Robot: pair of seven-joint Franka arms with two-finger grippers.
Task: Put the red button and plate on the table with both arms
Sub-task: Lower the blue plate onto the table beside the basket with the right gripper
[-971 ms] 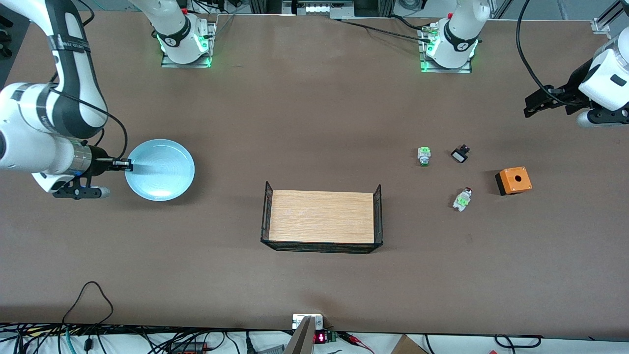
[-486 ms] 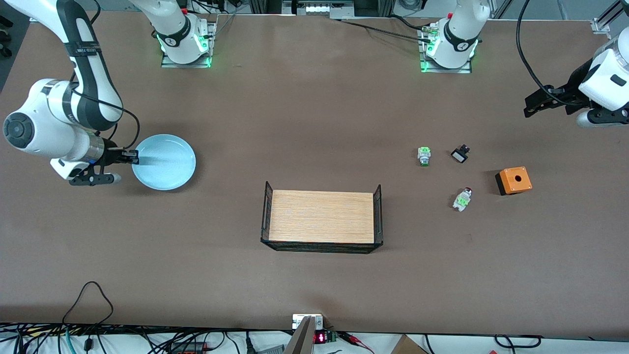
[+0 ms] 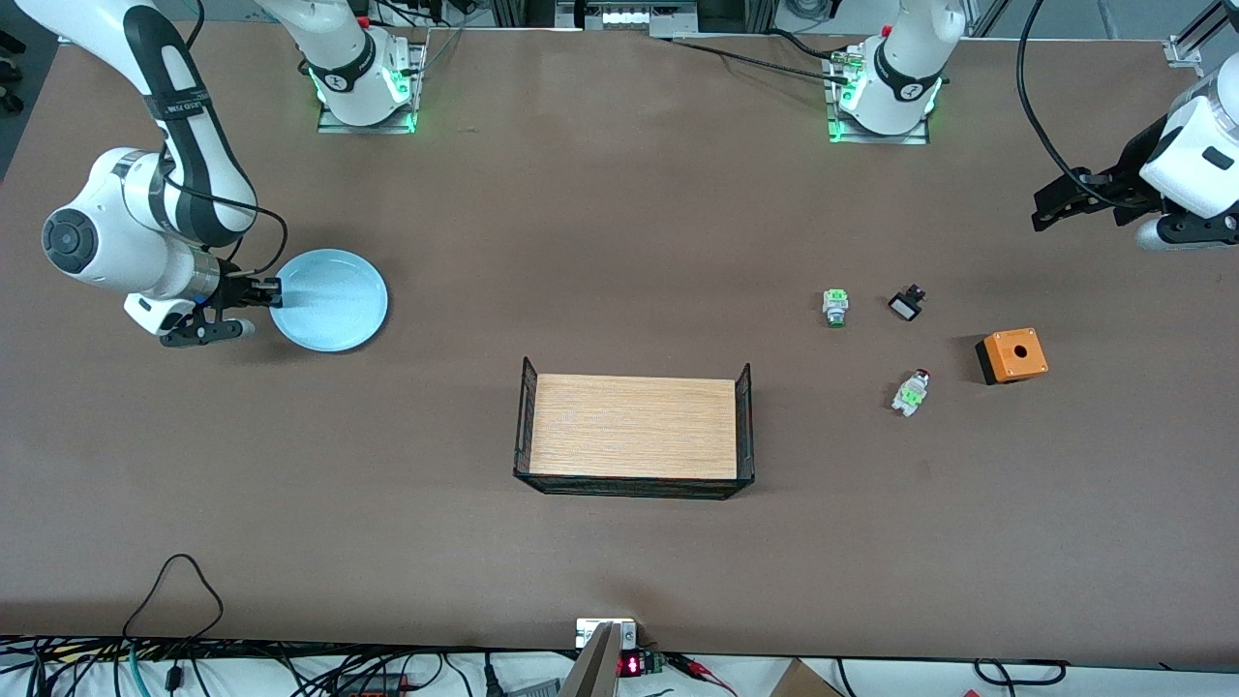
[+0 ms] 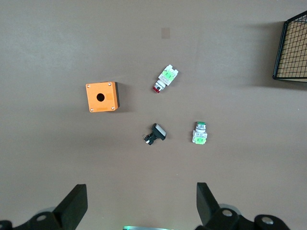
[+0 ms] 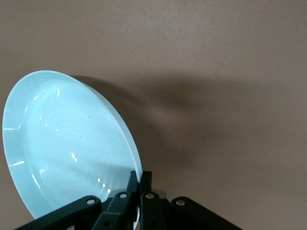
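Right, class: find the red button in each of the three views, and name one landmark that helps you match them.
Front view: the red button lies on the table toward the left arm's end, beside the orange box.
Left wrist view: the red button lies beside the orange box.
Right wrist view: not in it; only the plate, gripped at its rim.
Shared landmark: the orange box, in the front and left wrist views.

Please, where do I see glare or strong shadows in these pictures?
Right wrist view: small white highlights on the plate, and a broad soft shadow on the table beside it. Front view: a faint shadow under the plate, dark shadow along the wire rack. Left wrist view: even light, short shadows beside the orange box.
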